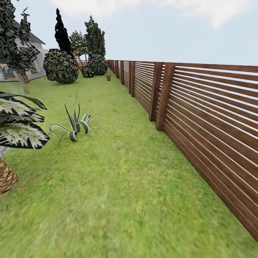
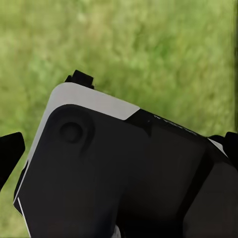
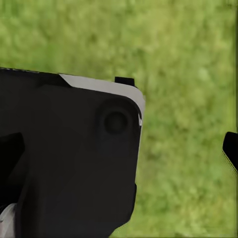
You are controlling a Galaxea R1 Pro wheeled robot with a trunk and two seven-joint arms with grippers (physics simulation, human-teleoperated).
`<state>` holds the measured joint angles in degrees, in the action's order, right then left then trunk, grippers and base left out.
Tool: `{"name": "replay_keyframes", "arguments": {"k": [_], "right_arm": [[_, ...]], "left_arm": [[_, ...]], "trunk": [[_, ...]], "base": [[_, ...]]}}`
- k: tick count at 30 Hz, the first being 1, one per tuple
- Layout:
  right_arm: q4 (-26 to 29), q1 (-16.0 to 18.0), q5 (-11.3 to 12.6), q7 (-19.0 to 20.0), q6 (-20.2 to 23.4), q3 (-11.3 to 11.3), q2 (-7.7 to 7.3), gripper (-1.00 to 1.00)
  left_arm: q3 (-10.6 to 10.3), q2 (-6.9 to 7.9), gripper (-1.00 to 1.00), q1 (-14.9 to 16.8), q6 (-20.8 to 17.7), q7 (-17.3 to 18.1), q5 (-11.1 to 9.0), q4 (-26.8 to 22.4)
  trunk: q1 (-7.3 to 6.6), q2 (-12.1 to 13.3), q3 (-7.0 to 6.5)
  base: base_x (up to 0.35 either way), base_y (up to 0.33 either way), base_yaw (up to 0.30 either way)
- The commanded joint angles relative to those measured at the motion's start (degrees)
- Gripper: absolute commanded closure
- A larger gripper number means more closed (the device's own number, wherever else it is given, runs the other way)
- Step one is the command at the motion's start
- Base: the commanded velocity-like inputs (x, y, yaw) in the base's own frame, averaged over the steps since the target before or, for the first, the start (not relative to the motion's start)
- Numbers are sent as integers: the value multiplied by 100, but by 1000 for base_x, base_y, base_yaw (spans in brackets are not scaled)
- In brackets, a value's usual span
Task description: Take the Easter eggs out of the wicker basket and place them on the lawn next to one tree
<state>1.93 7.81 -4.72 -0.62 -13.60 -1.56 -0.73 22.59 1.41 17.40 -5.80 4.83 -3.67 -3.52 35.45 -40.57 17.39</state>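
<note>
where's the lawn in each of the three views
Head view: the lawn covers the lower left and middle, running along the wooden fence on the right.
Left wrist view: blurred lawn behind the dark robot body.
Right wrist view: lawn above and beside that body.
Shared landmark: the mottled green grass.

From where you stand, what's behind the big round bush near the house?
Behind the round bush rises a tall dark conifer, with a white house to its left. The bush hides the conifer's base and the ground behind it.

Lawn (image 1: 122, 186): short mottled green grass, running beside the slatted wooden fence (image 1: 215, 118). Tree (image 1: 16, 50), pale trunk, dark canopy, stands far left.
</note>
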Motion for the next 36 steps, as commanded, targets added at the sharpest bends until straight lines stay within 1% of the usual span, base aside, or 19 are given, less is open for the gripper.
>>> {"name": "replay_keyframes", "arguments": {"k": [1, 36], "right_arm": [[0, 1, 1, 0, -2, 1, 1, -100], [1, 1, 6, -6, -3, 6, 2, -100]], "left_arm": [[0, 0, -100, 0, 0, 0, 0, 0], [0, 0, -100, 0, 0, 0, 2, 0]], "trunk": [[0, 0, 0], [0, 0, 0]], "base": [[332, 0, 0], [332, 0, 0]]}}
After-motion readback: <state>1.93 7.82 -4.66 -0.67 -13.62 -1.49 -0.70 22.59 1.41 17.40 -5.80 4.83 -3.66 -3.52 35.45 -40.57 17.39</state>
